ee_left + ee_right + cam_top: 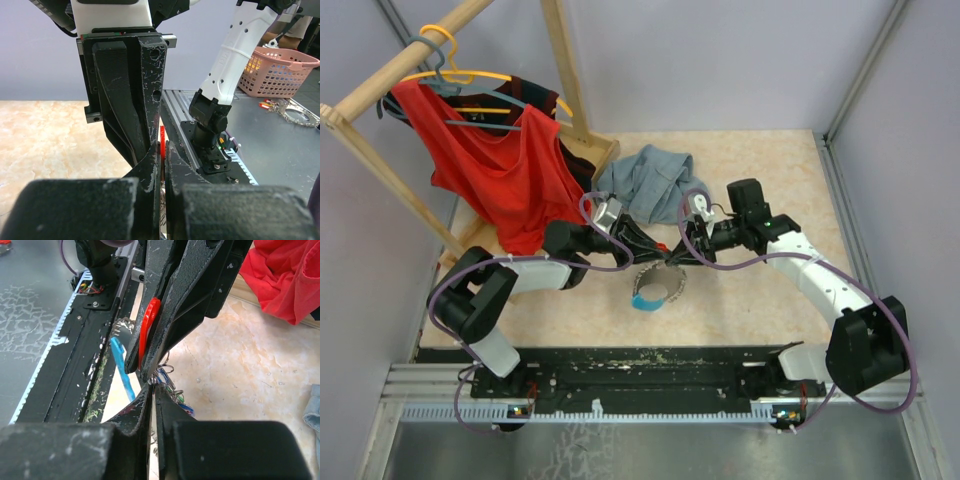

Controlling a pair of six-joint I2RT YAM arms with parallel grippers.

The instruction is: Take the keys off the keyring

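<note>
Keyring (646, 301) sat just beside the meeting tips, over the table (760, 170), left end effector (162, 152) gripped the red key (148, 330), right end effector (152, 387) pinched narrow, tip to tip with it, other keys (172, 392) bunched alongside.

Red shirt (500, 175), grey-blue cloth (645, 180), wooden rack (563, 70)

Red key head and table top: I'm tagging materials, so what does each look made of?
Red key head: likely plastic, its colour even and edge smoothly moulded, slightly glossy. Table top: beige marbled pattern with a dull sheen, perhaps laminate or stone-look vinyl; cannot tell which.
</note>
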